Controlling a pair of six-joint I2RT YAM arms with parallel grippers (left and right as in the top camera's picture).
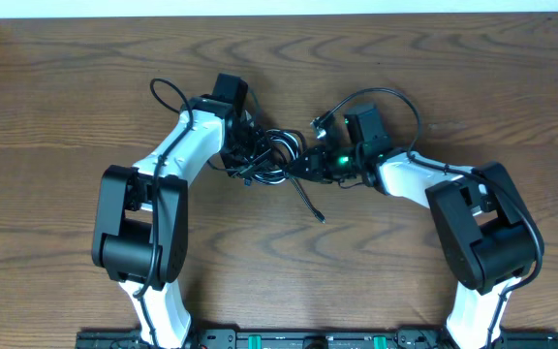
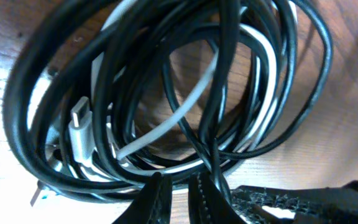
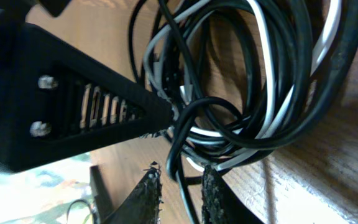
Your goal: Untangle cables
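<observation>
At mid-desk (image 1: 66, 97), a little toward the far side: the cables (image 1: 274, 153), heaped in one tight knot of loops and flanked by both arms. From the knot's near edge, one black cord end (image 1: 310, 204) trailing off alone toward the near right, flat on the wood.

Reaching in from the left: the left hand (image 2: 179, 200). Released by a crack only, with a sliver of pale wood showing between the fingertips and nothing clamped there (one black strand crossing over a tip, just beside the gap). Right beyond those tips, in the wrist view, several rounds of black cord (image 2: 17, 93) coiled in a rough ring, with the white cord (image 2: 185, 109) woven through the middle and a small white plug (image 2: 78, 121) lying inside the ring at its left.

Reaching in from the right: the right hand (image 3: 179, 196). Also released, tips standing narrowly apart, with a single black strand threading straight down through the gap, thinner than the gap and not pinched. Just past it, a ring of black and white loops, and against that ring's left side the pointed tip of a ribbed black finger (image 3: 86, 112) (the other hand's, by the look of it), touching the cords.

Seen from overhead, two hands on opposite sides of the knot, near each other yet apart. Number of separate black cords: impossible to tell from the tangle.
</observation>
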